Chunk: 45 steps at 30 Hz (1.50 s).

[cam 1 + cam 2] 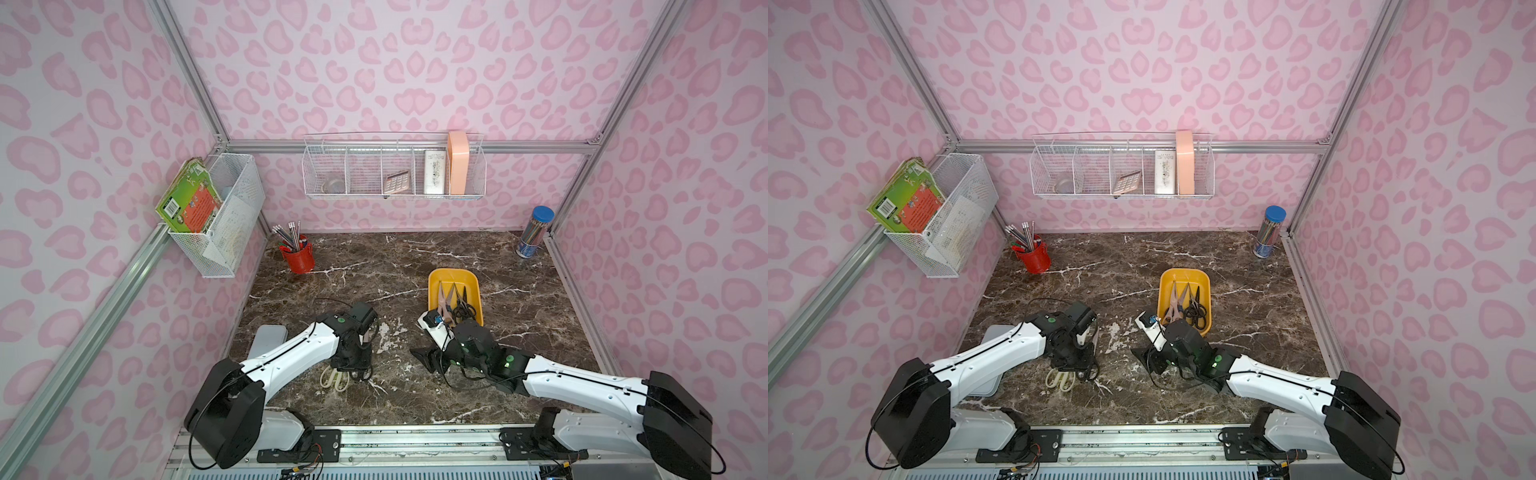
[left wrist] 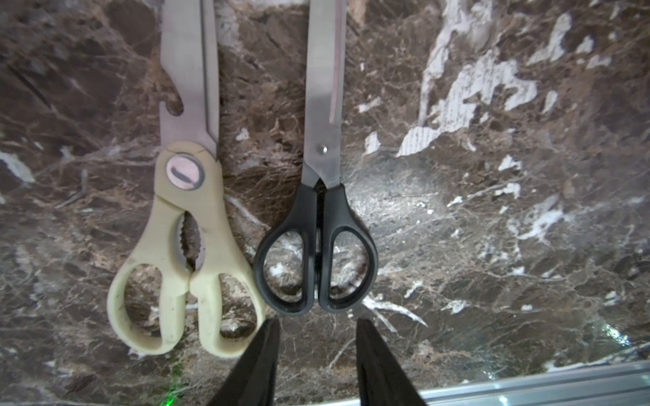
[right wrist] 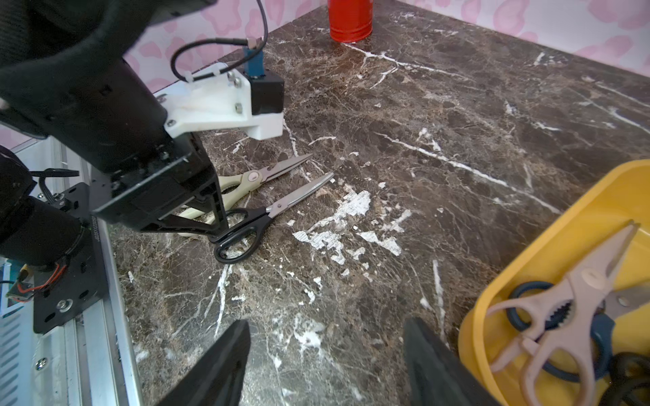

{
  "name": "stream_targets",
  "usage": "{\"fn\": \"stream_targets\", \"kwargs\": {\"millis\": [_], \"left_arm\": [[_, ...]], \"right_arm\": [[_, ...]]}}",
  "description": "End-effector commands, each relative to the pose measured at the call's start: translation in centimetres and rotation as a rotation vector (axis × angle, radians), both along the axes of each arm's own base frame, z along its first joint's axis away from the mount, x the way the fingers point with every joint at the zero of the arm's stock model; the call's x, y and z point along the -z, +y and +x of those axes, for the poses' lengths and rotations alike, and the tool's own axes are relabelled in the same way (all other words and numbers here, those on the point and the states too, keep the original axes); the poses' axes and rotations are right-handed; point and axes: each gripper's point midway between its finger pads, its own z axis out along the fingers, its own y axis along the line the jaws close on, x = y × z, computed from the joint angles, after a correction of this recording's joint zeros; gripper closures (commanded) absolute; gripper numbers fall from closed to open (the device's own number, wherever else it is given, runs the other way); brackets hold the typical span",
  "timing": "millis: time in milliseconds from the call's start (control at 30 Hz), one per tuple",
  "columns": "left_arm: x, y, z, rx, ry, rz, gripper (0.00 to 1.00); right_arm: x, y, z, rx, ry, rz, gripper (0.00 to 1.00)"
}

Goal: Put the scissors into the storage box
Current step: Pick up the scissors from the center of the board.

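Black scissors (image 2: 316, 242) lie right of the cream scissors (image 2: 186, 246). The left gripper (image 2: 316, 321) is spread at their handles, and the right gripper (image 3: 326, 322) is spread and empty, near-left of the storage box (image 3: 548, 225).

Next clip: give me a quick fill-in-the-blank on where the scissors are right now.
1. The cream-handled scissors and the black-handled scissors lie side by side on the ____.
2. The pink-handled scissors lie in the ____ storage box.
3. The right gripper is open and holds ____.
Missing words: table; yellow; nothing.
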Motion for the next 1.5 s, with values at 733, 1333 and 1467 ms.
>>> {"fn": "stream_targets", "kwargs": {"millis": [733,1333,1467], "left_arm": [[4.6,0.2,0.2,0.004,0.052,0.102,0.77],[-5.0,-2.3,3.7,0.074,-0.139,0.086,1.0],[-10.4,-6.2,5.6,0.153,-0.24,0.046,1.0]], "right_arm": [[-2.3,-2.1,-1.3,0.023,-0.194,0.029,0.29],[-3.4,-13.4,5.8,0.616,-0.087,0.077,0.28],[-4.8,-18.2,7.5,0.802,-0.074,0.106,0.3]]}}
